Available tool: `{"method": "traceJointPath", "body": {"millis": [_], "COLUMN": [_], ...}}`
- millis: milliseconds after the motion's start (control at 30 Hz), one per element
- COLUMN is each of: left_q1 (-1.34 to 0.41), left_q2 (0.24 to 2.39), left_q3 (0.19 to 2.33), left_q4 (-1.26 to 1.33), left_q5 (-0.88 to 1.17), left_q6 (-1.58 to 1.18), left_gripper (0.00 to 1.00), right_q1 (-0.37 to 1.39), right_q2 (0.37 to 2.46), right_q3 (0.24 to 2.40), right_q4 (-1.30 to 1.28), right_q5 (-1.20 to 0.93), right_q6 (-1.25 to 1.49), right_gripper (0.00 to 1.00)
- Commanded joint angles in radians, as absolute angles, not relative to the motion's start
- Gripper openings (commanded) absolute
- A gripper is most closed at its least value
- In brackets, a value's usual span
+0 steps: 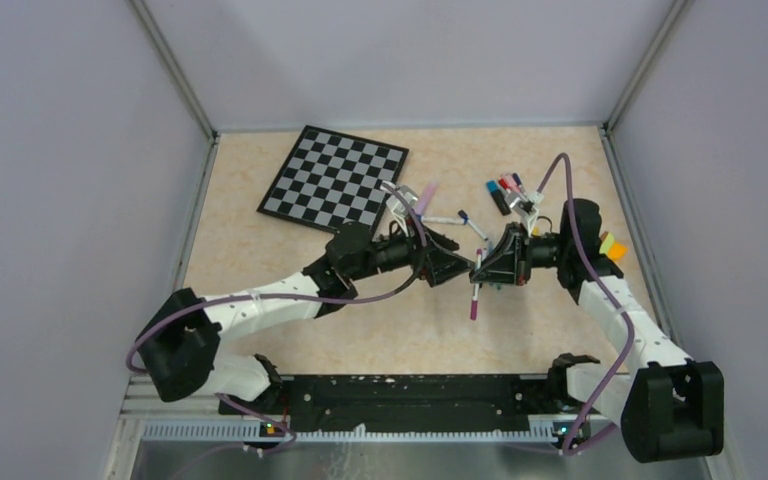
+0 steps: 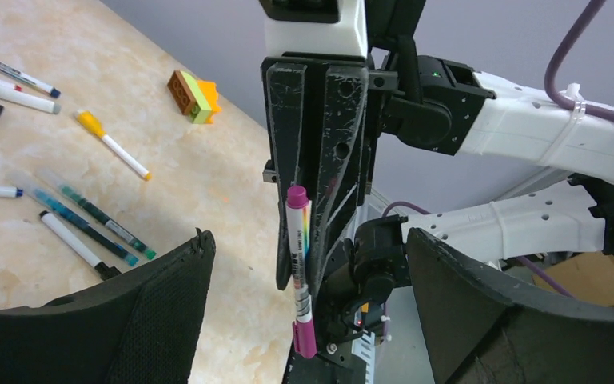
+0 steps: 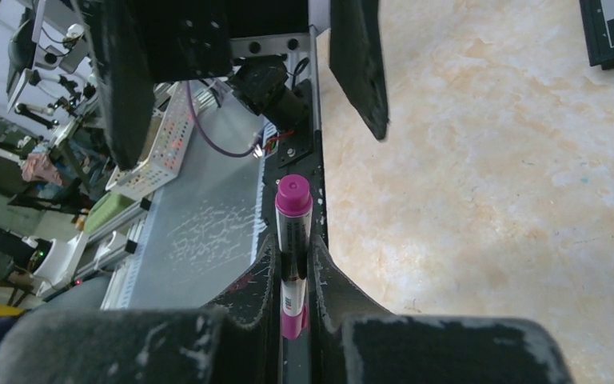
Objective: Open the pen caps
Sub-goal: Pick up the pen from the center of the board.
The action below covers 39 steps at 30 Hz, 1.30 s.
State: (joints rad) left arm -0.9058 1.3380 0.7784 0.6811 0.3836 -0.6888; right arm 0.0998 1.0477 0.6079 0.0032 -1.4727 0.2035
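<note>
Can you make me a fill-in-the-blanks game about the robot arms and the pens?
1. The right gripper is shut on a white ___.
2. The left gripper faces it with its jaws wide ___.
3. The black-and-white checkered board on the table is a ___.
4. The yellow-orange block lies nearest the ___ arm.
Missing words: pen, open, chessboard, right.

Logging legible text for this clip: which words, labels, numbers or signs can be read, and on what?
Nothing can be read.
Label on the purple-capped pen in the right pincer: print beside a rainbow stripe, too blurred to read.
The pens on the table: any print too small.
The chessboard: no text visible.
</note>
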Motion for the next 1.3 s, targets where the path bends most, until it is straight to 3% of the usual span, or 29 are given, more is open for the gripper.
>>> {"method": "traceJointPath", "body": {"millis": [0,433,600,1267], "left_q1": [-0.907,-0.922,-0.926,-0.949], "left_q2": [1.4,1.493,1.507,1.537], "left_q3": [0.838,0.844,0.85,0.89], "left_q4": [0.812,0.906,0.926,0.855], "left_q5": [0.449,0.469,0.457,0.458], "left_q6": [-0.736,-0.793,-0.811,-0.787], "left_gripper": [0.87,0.53,0.36,0.25], "right_q1": [0.122,0.139,0.144,0.145], "right_q2": [1.021,1.031,1.034,1.037], "right_q3": [0.594,0.589,0.588,0.589], "right_q4": [0.104,0.131,0.133,0.138], "right_q5": [-1.529,-1.53,-1.53,-1.522], "right_q6": [0.234,0.262,0.265,0.278], "right_gripper": [0.0,0.0,0.0,0.0]}}
